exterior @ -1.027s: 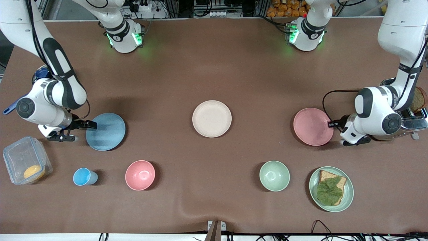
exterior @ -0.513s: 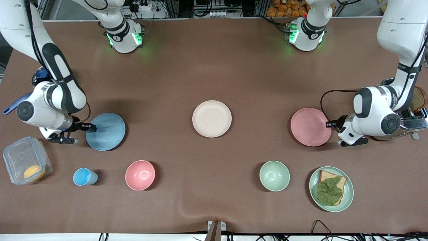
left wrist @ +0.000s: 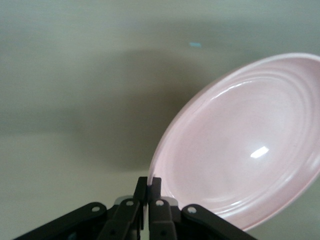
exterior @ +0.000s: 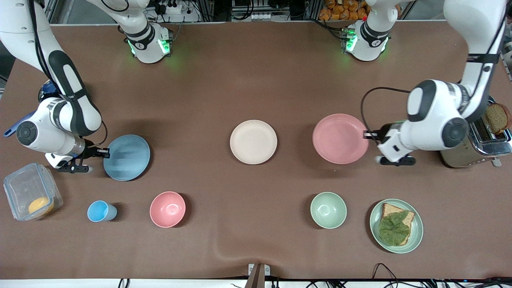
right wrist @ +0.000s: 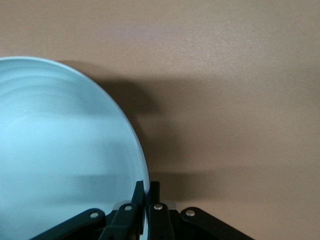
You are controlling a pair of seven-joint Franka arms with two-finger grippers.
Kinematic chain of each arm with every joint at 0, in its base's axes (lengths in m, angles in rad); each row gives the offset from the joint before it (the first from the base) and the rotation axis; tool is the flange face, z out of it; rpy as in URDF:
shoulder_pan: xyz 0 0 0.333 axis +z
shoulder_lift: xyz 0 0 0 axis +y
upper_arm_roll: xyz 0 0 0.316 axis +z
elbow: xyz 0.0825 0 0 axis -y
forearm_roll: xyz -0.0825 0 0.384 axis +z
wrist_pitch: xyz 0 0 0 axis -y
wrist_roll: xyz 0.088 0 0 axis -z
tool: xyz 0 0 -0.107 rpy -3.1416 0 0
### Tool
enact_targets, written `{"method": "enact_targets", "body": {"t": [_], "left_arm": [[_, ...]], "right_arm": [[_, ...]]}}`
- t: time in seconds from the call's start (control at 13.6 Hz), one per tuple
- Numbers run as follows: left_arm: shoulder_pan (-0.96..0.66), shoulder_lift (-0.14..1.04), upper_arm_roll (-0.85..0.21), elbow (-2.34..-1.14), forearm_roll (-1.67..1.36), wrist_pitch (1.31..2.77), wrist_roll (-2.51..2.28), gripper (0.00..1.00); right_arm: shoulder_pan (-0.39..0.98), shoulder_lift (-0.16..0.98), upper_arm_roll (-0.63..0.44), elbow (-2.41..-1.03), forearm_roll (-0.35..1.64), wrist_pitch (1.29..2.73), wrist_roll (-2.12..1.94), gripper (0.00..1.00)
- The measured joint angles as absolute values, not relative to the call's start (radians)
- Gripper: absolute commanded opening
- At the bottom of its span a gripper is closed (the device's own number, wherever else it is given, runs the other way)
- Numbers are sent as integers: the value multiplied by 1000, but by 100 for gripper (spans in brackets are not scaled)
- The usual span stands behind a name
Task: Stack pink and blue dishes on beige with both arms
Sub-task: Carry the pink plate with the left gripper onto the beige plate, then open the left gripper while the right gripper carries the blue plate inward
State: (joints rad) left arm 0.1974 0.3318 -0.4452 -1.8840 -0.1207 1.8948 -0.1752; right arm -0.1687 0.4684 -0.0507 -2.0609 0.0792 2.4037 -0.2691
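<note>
The beige plate (exterior: 253,141) lies flat at the table's middle. The pink plate (exterior: 340,139) hangs above the table between the beige plate and the toaster. My left gripper (exterior: 366,135) is shut on its rim at the edge toward the left arm's end. In the left wrist view the pink plate (left wrist: 240,150) tilts up from the left gripper (left wrist: 149,182), a shadow beneath it. The blue plate (exterior: 127,157) sits toward the right arm's end, and my right gripper (exterior: 105,152) is shut on its rim. The right wrist view shows the rim of the blue plate (right wrist: 65,150) pinched in the right gripper (right wrist: 148,187).
Nearer the camera stand a blue cup (exterior: 100,211), a pink bowl (exterior: 167,209), a green bowl (exterior: 328,210) and a green plate (exterior: 416,236) with bread and a leaf. A toaster (exterior: 476,146) sits by the left arm. A plastic box (exterior: 24,188) sits by the right arm.
The left gripper has lifted the pink plate and carried it toward the beige plate. The right gripper has closed on the blue plate's rim, almost in place.
</note>
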Motion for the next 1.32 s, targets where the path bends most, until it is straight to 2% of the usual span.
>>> {"method": "enact_targets", "body": {"t": [0.15, 0.37, 0.73, 1.03, 1.32], "left_arm": [[164, 348, -495, -1883, -145, 1925, -250, 0], [39, 392, -505, -1881, -148, 2021, -397, 0], [-180, 492, -505, -1879, -148, 2214, -658, 0], [-236, 582, -501, -1864, -148, 2311, -686, 0], [-238, 628, -496, -1824, -148, 2322, -686, 0]], "right_arm": [[-169, 460, -51, -2012, 79, 2308, -287, 0], [-169, 450, -51, -1933, 81, 2166, -300, 0], [-169, 442, -50, -1907, 219, 2031, -307, 0], [-169, 440, -50, -1906, 369, 1908, -307, 0], [-141, 426, -42, -1910, 420, 1860, -294, 0]]}}
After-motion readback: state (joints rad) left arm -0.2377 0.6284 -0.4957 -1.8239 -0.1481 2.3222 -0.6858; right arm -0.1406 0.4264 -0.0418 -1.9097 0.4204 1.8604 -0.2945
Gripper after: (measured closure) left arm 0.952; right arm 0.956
